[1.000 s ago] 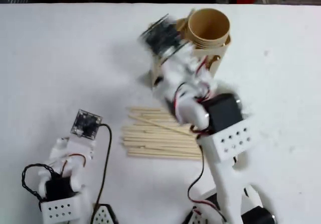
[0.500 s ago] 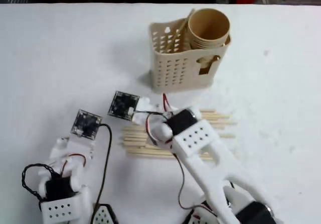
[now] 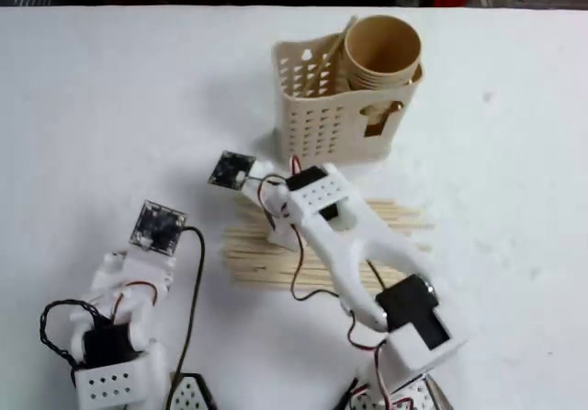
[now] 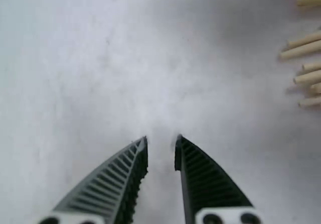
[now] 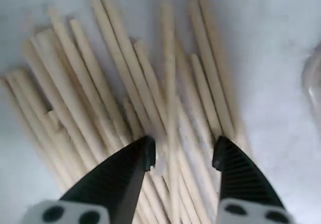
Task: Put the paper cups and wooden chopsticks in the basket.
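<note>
The pale wooden chopsticks (image 3: 250, 261) lie in a loose pile on the white worktop (image 3: 110, 88), just in front of the cream perforated plastic basket (image 3: 322, 125). The stacked tan paper cups (image 3: 381, 47) already stand in one of its compartments, and what looks like a single stick leans beside them. So the cups appear done, and most chopsticks are left. The right gripper (image 5: 183, 156) hangs low over the pile, fingers moderately apart astride several sticks and holding none. The left gripper (image 4: 160, 148) rests over bare worktop, fingers narrowly parted.
</note>
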Robot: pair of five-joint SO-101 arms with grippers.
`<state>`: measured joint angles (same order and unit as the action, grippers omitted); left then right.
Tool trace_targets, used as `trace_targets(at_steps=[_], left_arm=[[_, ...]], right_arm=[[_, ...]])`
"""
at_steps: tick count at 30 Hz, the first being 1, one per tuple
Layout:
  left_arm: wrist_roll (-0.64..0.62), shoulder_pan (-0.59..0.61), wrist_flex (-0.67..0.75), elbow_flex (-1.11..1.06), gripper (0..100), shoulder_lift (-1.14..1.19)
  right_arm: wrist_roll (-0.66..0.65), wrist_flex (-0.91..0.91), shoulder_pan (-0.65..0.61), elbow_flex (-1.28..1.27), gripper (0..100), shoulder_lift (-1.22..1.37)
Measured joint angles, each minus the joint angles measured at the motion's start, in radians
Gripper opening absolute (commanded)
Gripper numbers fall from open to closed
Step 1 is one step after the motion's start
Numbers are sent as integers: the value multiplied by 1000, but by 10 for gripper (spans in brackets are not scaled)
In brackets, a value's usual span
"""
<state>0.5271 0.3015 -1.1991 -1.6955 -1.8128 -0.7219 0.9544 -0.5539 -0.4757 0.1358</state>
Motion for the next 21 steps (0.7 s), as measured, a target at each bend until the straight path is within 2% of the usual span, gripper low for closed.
trace_targets(at_steps=[5, 8, 16, 21], left_arm=[[0, 0, 0, 0, 107, 0], [0, 0, 0, 0, 107, 0], [0, 0, 0, 0, 108, 0], [0, 0, 0, 0, 108, 0]], right_arm=[[0, -46, 31, 25, 64, 38], [0, -63, 48, 34, 25, 40], [0, -29, 55, 23, 16, -2], [57, 44, 55, 20, 16, -147]])
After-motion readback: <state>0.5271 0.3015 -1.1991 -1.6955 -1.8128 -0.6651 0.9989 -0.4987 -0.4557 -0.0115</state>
